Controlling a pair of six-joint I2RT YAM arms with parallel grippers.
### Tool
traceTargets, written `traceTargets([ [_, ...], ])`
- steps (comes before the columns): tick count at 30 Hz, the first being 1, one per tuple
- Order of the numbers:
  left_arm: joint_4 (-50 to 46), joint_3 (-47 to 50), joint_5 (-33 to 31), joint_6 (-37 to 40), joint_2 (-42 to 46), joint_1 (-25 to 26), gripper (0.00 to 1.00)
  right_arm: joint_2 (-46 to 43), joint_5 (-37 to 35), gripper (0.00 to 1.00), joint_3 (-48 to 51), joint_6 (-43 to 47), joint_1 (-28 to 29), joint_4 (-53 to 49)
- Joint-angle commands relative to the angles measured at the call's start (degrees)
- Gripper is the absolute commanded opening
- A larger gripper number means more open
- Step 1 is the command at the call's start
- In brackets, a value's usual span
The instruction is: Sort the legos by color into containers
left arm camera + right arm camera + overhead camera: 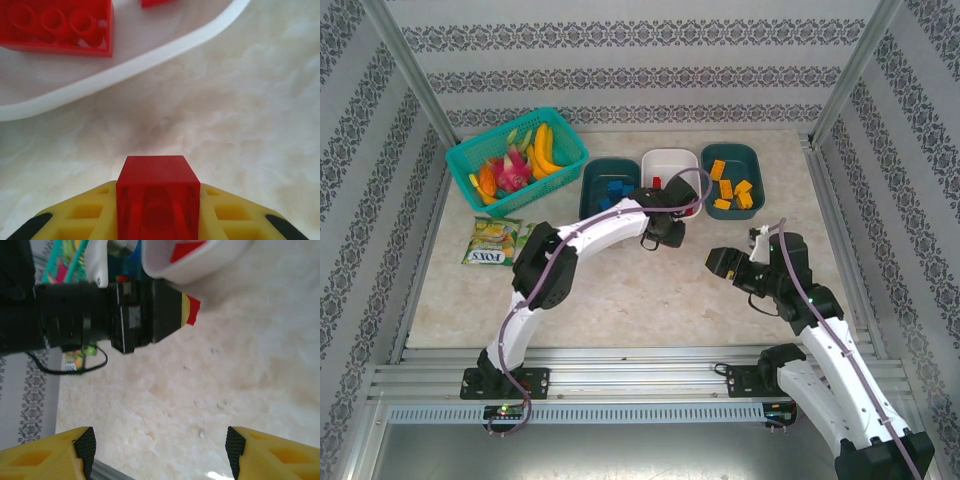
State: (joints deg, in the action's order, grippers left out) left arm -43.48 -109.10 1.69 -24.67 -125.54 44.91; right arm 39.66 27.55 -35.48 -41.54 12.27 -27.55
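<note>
1. One red brick (156,175) sits clenched between the left pincer's (158,210) jaws.
2. Just ahead of that pincer, slightly left, the white tray (150,55) holds more red legos (57,25).
3. Right pincer (160,445) hangs spread wide and empty, facing the left pincer across the marbled table (225,365).

Glossy red plastic brick (157,197); smooth white plastic tray (150,57)

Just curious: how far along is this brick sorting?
Mostly done: blue bricks sit in the left teal tray, orange ones in the right teal tray, red ones in the white tray. The left jaws hold one red brick beside it, not yet dropped in.
</note>
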Motion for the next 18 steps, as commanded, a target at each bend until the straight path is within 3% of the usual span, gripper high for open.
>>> traceTargets([
  [1,-2.5,-2.6,1.8,-3.0,5.9,-0.9,0.29,1.9,-2.5,0.71,-4.7,2.0,0.5,4.2],
  [6,-0.9,-9.8,5.9,-7.0,3.1,-5.1,0.30,8.0,-6.3,0.72,-9.6,2.3,0.5,9.3],
  [12,-1.6,-27.4,6.4,-8.1,-8.7,-8.6,0.31,19.1,-10.0,0.72,-17.6,1.2,0.0,9.5],
  [18,7.9,-33.0,10.3,-10.8,-17.1,-12.3,0.33,26.7,-10.7,0.72,-22.0,-1.4,-0.3,12.7],
])
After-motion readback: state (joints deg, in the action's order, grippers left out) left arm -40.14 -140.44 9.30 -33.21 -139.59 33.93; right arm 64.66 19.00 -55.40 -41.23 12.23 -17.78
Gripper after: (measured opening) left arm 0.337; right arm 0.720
